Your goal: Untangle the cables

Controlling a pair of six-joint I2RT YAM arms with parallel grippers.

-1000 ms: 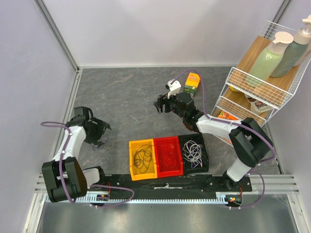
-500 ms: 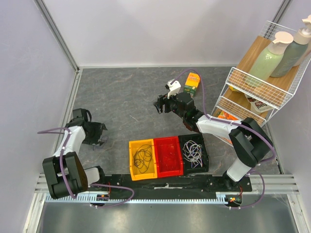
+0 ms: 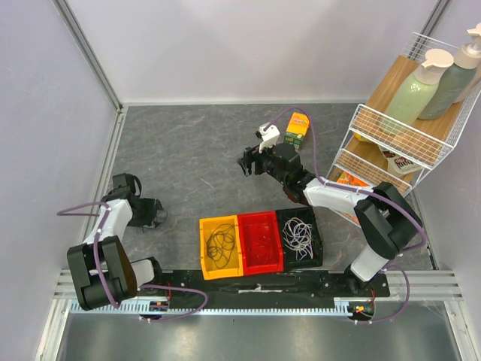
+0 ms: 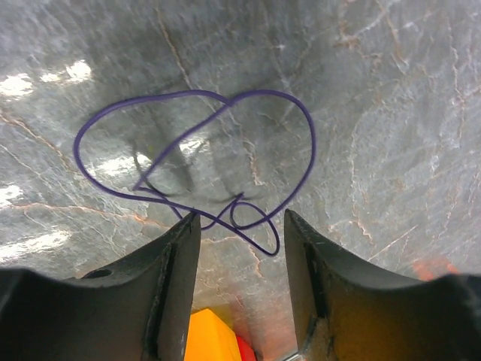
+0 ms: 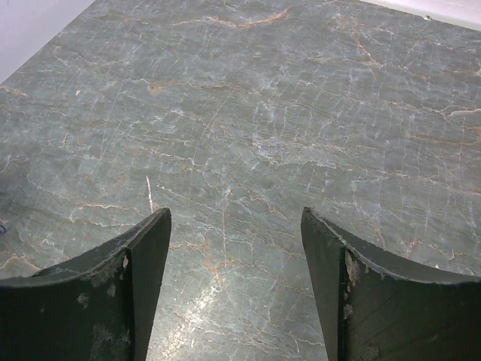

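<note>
Left gripper (image 4: pixel 240 222) has come down, jaws straddling purple cable (image 4: pixel 180 92).

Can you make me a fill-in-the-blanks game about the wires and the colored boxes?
1. The purple cable lies on the table by the ___ end effector.
2. The black cable sits in the ___ bin.
3. The white cable sits in the ___ bin.
4. The ___ bin stands between the other two.

Missing words: left, yellow, black, red.
</note>
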